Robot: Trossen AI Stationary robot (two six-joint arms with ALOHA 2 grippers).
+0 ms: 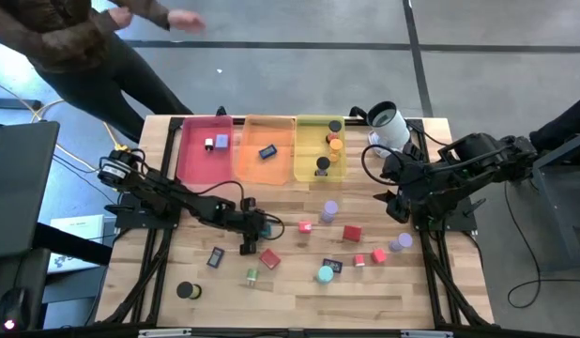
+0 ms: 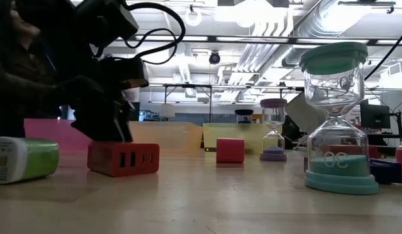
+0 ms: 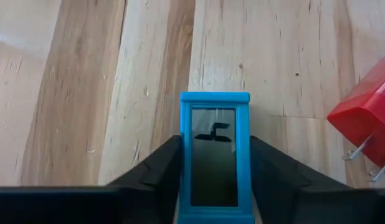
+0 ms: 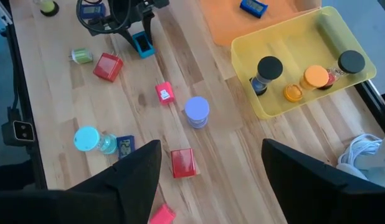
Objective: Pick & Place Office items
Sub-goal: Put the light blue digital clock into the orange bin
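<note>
A flat blue rectangle with a small screen (image 3: 215,155) lies on the wooden table (image 1: 299,296) left of centre, also seen as the blue rectangle (image 4: 142,45) in the right wrist view. My left gripper (image 3: 215,193) stands low over it, its two fingers on either side; the same gripper (image 1: 260,225) shows in the high view. My right gripper (image 4: 211,155) hangs open, high above the table's right part, holding nothing. Other office items lie scattered: a red cube (image 1: 270,257), a green cylinder (image 1: 252,275), a purple cylinder (image 1: 329,208). My left gripper pinches the blue rectangle between its two fingers, one finger (image 3: 161,171) on each long side (image 3: 182,168), at the end nearest the gripper. The fingers slant down from the table's left. The rectangle lies flat on the table, screen up.
Pink (image 1: 204,148), orange (image 1: 265,148) and yellow (image 1: 320,148) trays stand side by side along the far edge, each with one or more items. A white device (image 1: 389,127) sits at the far right. A person (image 1: 83,38) stands beyond the far left corner.
</note>
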